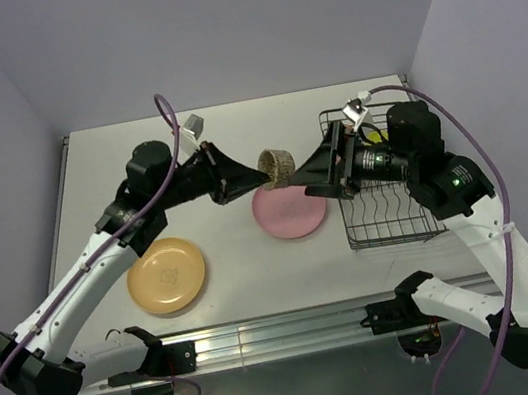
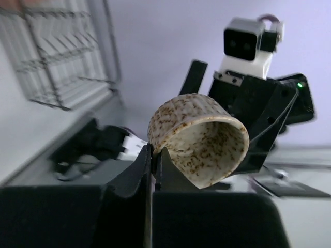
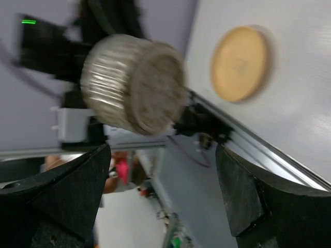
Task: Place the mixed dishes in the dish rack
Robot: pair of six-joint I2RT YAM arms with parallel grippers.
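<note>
My left gripper [image 1: 252, 176] is shut on the rim of the small grey-beige speckled cup [image 1: 277, 166], held in the air on its side above the pink plate [image 1: 290, 210]. In the left wrist view the cup [image 2: 199, 139] opens toward the camera, its wall pinched between my fingers [image 2: 150, 165]. My right gripper [image 1: 303, 173] is open, just right of the cup and facing it; in the right wrist view the cup's base [image 3: 134, 91] floats ahead of the spread fingers [image 3: 83, 181]. The pale orange plate [image 1: 166, 275] lies at front left. The black wire dish rack [image 1: 378, 197] stands at right.
The right arm reaches over the rack's left side. The rack also shows at upper left in the left wrist view [image 2: 57, 57], and the orange plate shows in the right wrist view [image 3: 240, 63]. An aluminium rail [image 1: 296, 329] runs along the table's near edge.
</note>
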